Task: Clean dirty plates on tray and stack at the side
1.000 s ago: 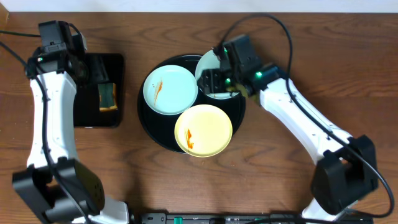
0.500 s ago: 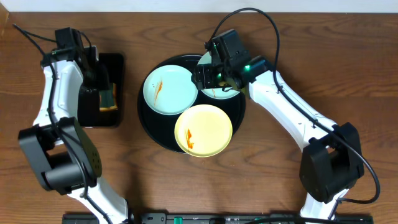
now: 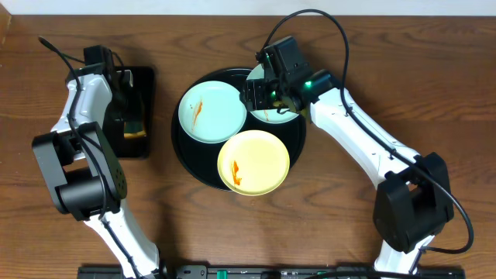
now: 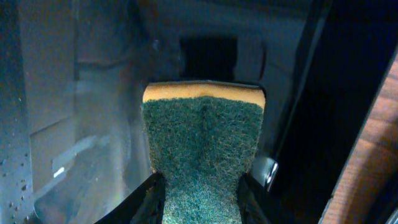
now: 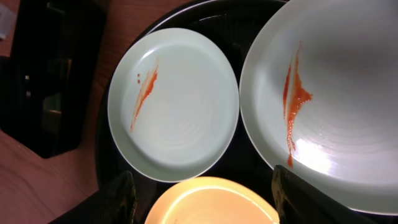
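Three small plates (image 5: 174, 106), close together on glossy round black tray (image 3: 192, 159) at table centre. Blue-green plate (image 3: 212, 112) at L w/ thin orange streak. Yellow plate (image 3: 253, 162) at front w/ short smear nr its L edge. Second blue-green plate (image 5: 336, 93) at back R, heavier smear, partly hidden under R gripper (image 3: 262, 99), fingers spread wide, gripping nothing. Off to L, over rectangular tray (image 3: 146, 101), L gripper (image 4: 200, 202) clamped on green-faced sponge (image 4: 202, 143), yellow foam at far end.

Glossy black tray (image 3: 194, 159), smooth glazed plates (image 3: 213, 112), matt wood-grain table (image 3: 325, 221), rough green scouring face on yellow foam sponge (image 4: 202, 149)
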